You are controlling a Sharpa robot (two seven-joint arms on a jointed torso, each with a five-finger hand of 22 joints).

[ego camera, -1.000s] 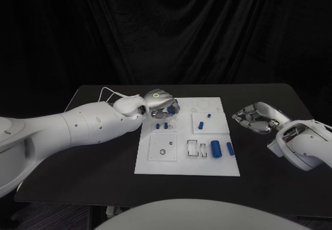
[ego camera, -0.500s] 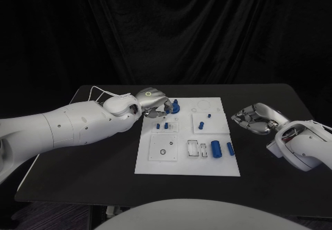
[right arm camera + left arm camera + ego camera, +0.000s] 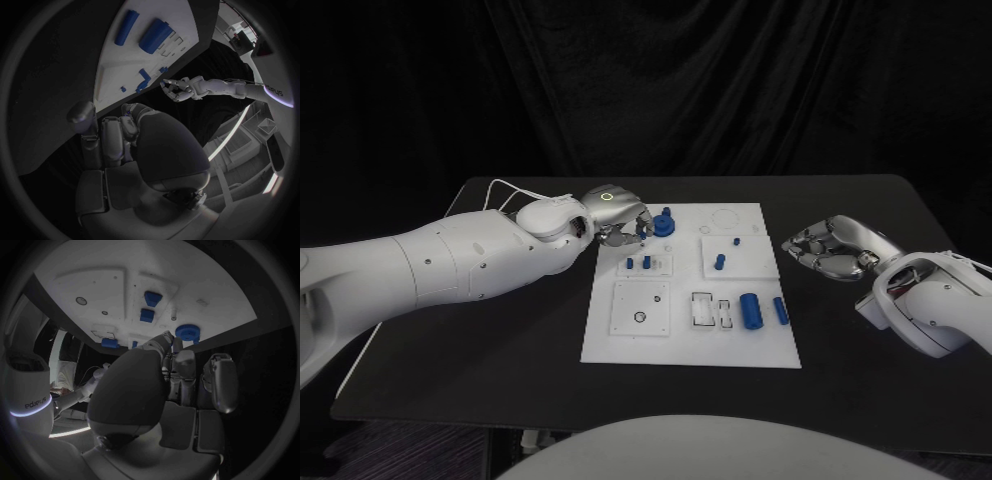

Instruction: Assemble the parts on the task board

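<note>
From the head camera you see the white task board (image 3: 692, 345) mid-table. Your left hand (image 3: 619, 218) sits at its far left corner, fingers curled beside a round blue gear (image 3: 664, 224), holding a small blue peg. Your right hand (image 3: 828, 249) hovers off the board's right edge, fingers curled in, empty.

At your left wrist, a fingertip (image 3: 164, 337) nears the gear (image 3: 187, 332).

At your right wrist, two blue cylinders (image 3: 155, 35) lie on the board.

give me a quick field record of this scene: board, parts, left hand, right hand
board: white rectangular task board in the middle of the black table
parts: round blue gear-like part at the board's far left corner; two large blue cylinders near the right side; small blue pegs in between
left hand: left hand at the far left corner, beside the gear-like part; holding a small blue peg
right hand: right hand off the board's right edge, fingers curled, holding nothing
</note>
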